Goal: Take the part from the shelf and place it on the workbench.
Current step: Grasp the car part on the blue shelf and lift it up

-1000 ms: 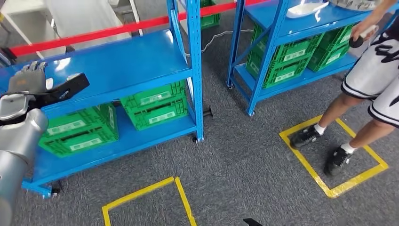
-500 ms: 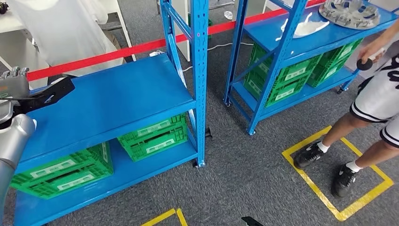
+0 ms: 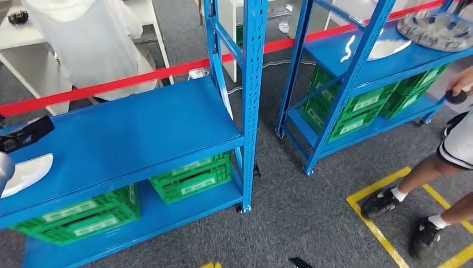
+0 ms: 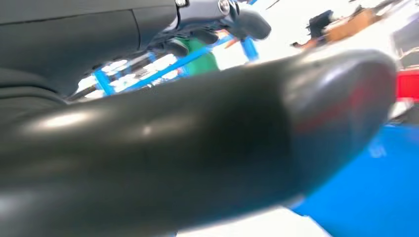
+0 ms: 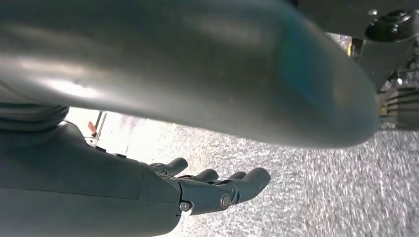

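At the near blue shelf [image 3: 139, 125], on its upper deck by the left edge of the head view, a white part [image 3: 25, 132] lies on the blue surface; in the left wrist view the left hand's own thumb crosses close to the camera, and its dark fingers [image 4: 247, 22] stretch out apart from the thumb, gripping nothing; the right hand [image 5: 212, 190] hangs over grey carpet, fingers [image 5: 249, 182] straight, slightly apart, holding nothing; below the deck sit green crates [image 3: 189, 176]; beyond the shelf runs a red tape [image 3: 139, 78]; to its right stands a second blue shelf [image 3: 368, 61], then a person's legs [image 3: 435, 184] in a yellow floor square [image 3: 379, 229].
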### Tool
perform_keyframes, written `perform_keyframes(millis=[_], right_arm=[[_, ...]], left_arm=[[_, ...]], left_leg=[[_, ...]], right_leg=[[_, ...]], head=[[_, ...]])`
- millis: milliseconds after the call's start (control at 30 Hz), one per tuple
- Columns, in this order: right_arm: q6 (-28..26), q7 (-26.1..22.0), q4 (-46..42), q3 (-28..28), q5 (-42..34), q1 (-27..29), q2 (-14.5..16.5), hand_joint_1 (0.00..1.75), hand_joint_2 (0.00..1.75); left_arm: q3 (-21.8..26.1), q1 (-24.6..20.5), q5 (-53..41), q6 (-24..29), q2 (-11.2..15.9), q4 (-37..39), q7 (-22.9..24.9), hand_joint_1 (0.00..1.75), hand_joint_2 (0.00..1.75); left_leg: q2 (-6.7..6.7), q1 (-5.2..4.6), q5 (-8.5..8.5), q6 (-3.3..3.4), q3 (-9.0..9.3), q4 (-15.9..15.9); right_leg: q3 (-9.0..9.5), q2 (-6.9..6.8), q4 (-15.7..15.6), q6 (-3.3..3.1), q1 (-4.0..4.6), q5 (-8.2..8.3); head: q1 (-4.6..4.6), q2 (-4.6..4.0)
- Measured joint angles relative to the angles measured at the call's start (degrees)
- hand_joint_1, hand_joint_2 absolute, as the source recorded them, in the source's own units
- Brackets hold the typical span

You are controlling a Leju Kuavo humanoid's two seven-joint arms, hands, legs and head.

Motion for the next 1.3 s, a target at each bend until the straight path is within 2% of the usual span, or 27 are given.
perform_keyframes(millis=[33, 67, 167, 500, 900, 1033, 1133, 1300], right_arm=[[0.0, 0.01, 0.0, 0.0, 0.01, -0.04, -0.01, 0.0, 0.0], [0.01, 0.0, 0.0, 0.0, 0.02, -0.05, -0.01, 0.0, 0.0], [0.07, 0.0, 0.0, 0.0, 0.13, -0.06, -0.01, 0.0, 0.0], [0.13, 0.0, 0.0, 0.0, 0.71, -0.35, -0.02, 0.0, 0.0], [0.31, 0.0, 0.0, -0.01, 1.28, -0.78, -0.02, 0.0, 0.0], [0.31, 0.0, 0.0, -0.01, 1.16, -0.78, -0.02, 0.0, 0.0], [0.25, 0.0, 0.0, -0.05, 1.0, -0.74, -0.01, 0.0, 0.0], [0.21, 0.0, 0.0, -0.27, 0.86, -0.73, -0.01, 0.0, 0.0]], left_arm=[[-0.07, 0.15, 0.02, -0.37, 0.7, 0.04, 0.31, 0.0, 0.0], [-0.11, 0.3, 0.04, -0.59, 1.27, 0.07, 0.54, 0.0, 0.0], [-0.13, 0.69, 0.09, -1.19, 2.6, 0.16, 1.05, 0.0, 0.0], [-0.13, 1.33, 0.13, -2.18, 4.36, 0.48, 0.14, 0.0, 0.0], [1.27, 2.45, 2.02, -2.39, 3.48, 0.5, -8.27, 0.0, 0.0], [1.45, 2.81, 2.28, -5.14, 2.41, 0.5, -9.75, 0.0, 0.0], [1.71, 3.12, 2.9, -8.07, 1.9, 0.5, -12.83, 0.0, 0.0], [2.02, 3.62, 3.48, -8.89, 1.31, 0.47, -16.42, 0.0, 0.0]], left_leg=[[0.02, 0.03, 0.13, -0.02, 0.03, 0.01], [0.0, 0.07, 0.18, -0.34, 0.07, -0.06], [-0.11, 0.1, 0.36, -0.68, 0.15, -0.27], [-0.12, 0.09, -0.02, -0.94, 0.17, -0.32], [-0.12, 0.08, -0.1, -0.87, 0.17, -0.3], [-0.1, 0.04, -0.13, -0.83, 0.18, -0.29], [-0.1, 0.03, -0.13, -0.82, 0.17, -0.29], [-0.1, 0.03, -0.14, -0.82, 0.17, -0.28]], right_leg=[[0.1, -0.05, 0.03, -0.16, 0.05, -0.24], [0.12, -0.08, 0.04, -0.45, 0.08, -0.15], [0.15, -0.25, 0.04, -0.54, 0.03, -0.23], [0.22, -0.26, -0.07, -0.92, 0.03, -0.59], [0.3, -0.28, -0.19, -0.87, 0.0, -0.64], [0.31, -0.25, -0.2, -0.86, -0.02, -0.63], [0.3, -0.24, -0.2, -0.86, -0.04, -0.63], [0.3, -0.23, -0.2, -0.84, -0.05, -0.64]], head=[[-0.06, 0.0], [-0.03, 0.0], [-0.03, 0.0], [-0.02, 0.0], [-0.02, 0.0], [-0.02, 0.0], [-0.02, 0.0], [-0.02, 0.0]])
